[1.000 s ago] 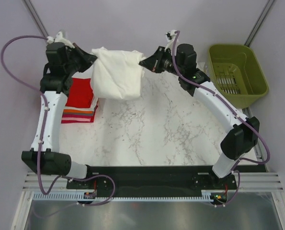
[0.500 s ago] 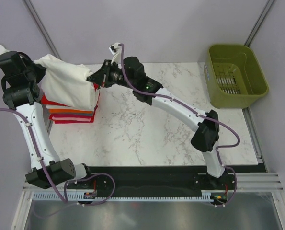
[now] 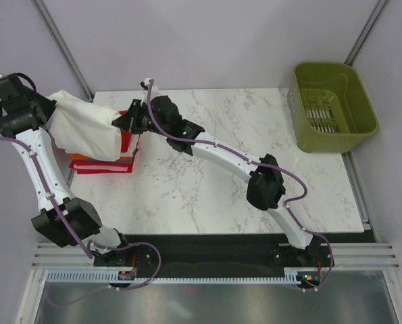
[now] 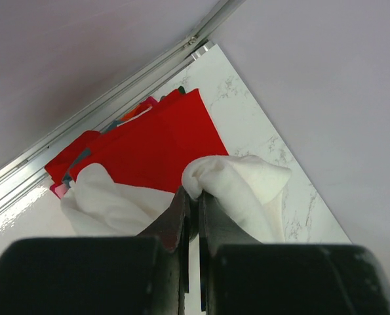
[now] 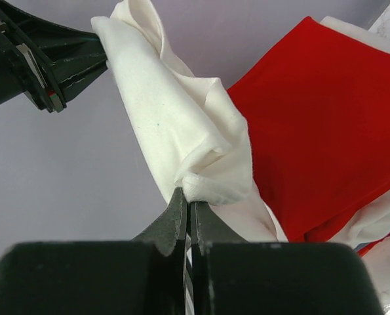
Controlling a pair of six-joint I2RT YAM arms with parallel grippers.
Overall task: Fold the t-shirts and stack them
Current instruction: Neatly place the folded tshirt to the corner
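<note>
A large white t-shirt (image 3: pixel 86 128) hangs stretched between my two grippers, above the stack of folded t-shirts (image 3: pixel 105 162) at the table's back left. My left gripper (image 3: pixel 50 106) is shut on its left end, past the table's left edge. My right gripper (image 3: pixel 123 123) is shut on its right end, over the stack. The left wrist view shows the jaws (image 4: pixel 196 194) pinching a white fold (image 4: pixel 244 180) above the stack's red top t-shirt (image 4: pixel 156 141). In the right wrist view the jaws (image 5: pixel 189 198) pinch a bunched white corner (image 5: pixel 181 125), with the red t-shirt (image 5: pixel 319 118) below.
An olive-green plastic basket (image 3: pixel 334 104) stands at the back right, on the marble table (image 3: pixel 221 169). The right arm reaches diagonally across the table from its base. A grey wall and metal rail run close behind the stack.
Both arms have carried the white t-shirt leftward from the back middle of the table to over the stack. The left gripper now sits beyond the table's left edge.
</note>
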